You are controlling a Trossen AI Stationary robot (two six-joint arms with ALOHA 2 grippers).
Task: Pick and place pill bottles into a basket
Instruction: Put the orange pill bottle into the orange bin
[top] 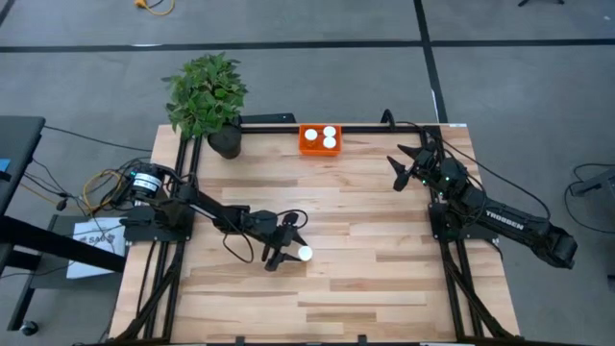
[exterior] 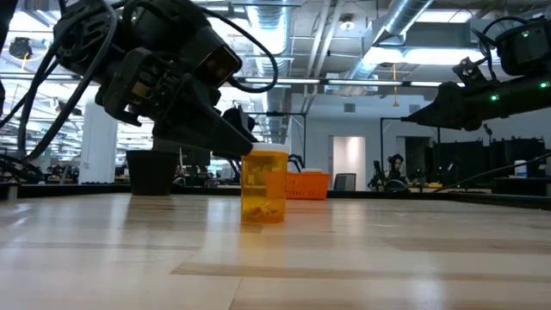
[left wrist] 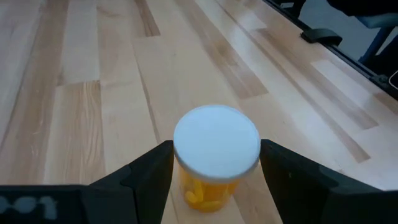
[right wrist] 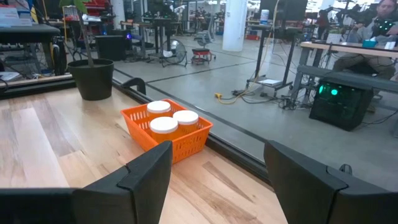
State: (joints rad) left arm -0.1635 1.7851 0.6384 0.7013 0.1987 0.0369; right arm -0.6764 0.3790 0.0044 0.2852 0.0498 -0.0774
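Note:
One pill bottle [top: 305, 254], orange with a white cap, stands upright on its base on the wooden table, left of the middle; it also shows in the low view [exterior: 264, 185]. My left gripper [top: 291, 248] is open and low. Its fingers stand on either side of the bottle's cap [left wrist: 216, 142], close to it, without a plain touch. The orange basket [top: 320, 140] stands at the far edge and holds three white-capped bottles [right wrist: 168, 119]. My right gripper [top: 404, 165] is open and empty, raised over the table's right part.
A plant in a dark pot [top: 223, 142] stands at the far left corner, left of the basket. A black rail [top: 384, 126] runs along the table's far edge. Bare wood [top: 365, 221] lies between the bottle and the basket.

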